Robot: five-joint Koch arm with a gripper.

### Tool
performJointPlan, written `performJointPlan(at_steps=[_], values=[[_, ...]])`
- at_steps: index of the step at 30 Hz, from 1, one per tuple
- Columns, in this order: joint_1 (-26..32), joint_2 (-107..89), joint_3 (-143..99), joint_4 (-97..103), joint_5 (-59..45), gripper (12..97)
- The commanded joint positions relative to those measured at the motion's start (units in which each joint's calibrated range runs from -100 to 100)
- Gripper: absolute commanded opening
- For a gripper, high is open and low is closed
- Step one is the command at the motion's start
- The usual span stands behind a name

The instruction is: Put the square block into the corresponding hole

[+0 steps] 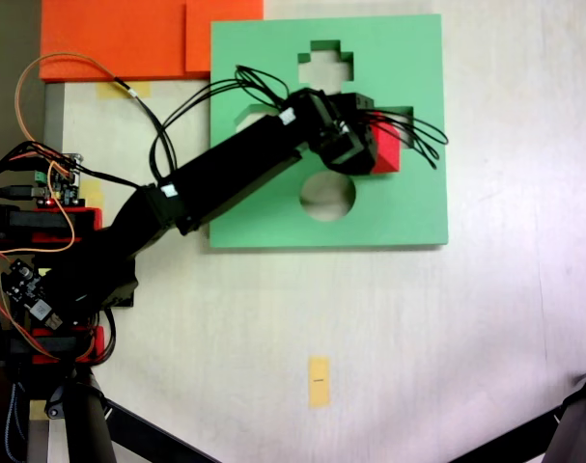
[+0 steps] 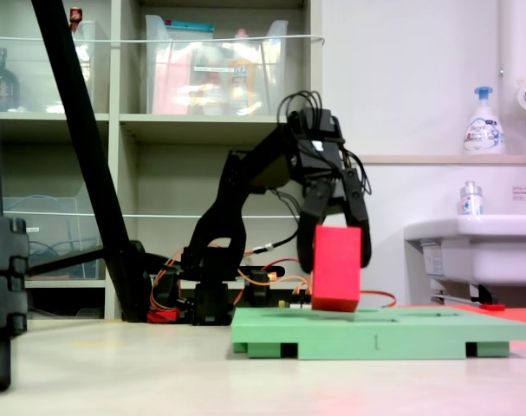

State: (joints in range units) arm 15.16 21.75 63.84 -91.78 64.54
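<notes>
The pale surface point(image 1: 418, 338) carries everything. On it lies the green foam board point(image 1: 408, 207), a flat slab; in a fixed view from the side point(image 2: 418, 334) it sits just under the jaws. The black arm point(image 1: 225, 178) reaches from its base at the left of the top-down view across the board's left half, with loose black cables looping around its wrist. From the side the arm point(image 2: 245, 186) arches up from the base and bends down to the board.

The jaws point(image 1: 381, 145) are clamped on the square block point(image 1: 386, 147), one finger on each side of it; from the side the jaws point(image 2: 336, 251) grip its upper part and the two dark fingers point(image 2: 308, 230) flank it. The square block point(image 2: 336, 269) hangs slightly tilted, its lower edge at or just above the board's top face; whether it touches cannot be told.

The corresponding hole point(image 1: 404, 112) shows as a square cut-out partly hidden by the block and the cables, directly under and just beyond the jaws. A cross-shaped cut-out point(image 1: 326, 66) lies further up the board from the jaws, and a round cut-out point(image 1: 327, 197) lies just below them in the top-down view. A small yellow tag point(image 1: 319, 381) lies on the surface, well apart from the jaws.
</notes>
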Motion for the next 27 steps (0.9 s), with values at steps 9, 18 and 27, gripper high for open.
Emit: performJointPlan(at_steps=[9,18,27], values=[[1.47,2.83,5.45,11.71,1.03,26.0],[2.15,4.37,5.55,13.15,1.76,26.0],[2.39,5.9,5.45,13.15,2.34,26.1]])
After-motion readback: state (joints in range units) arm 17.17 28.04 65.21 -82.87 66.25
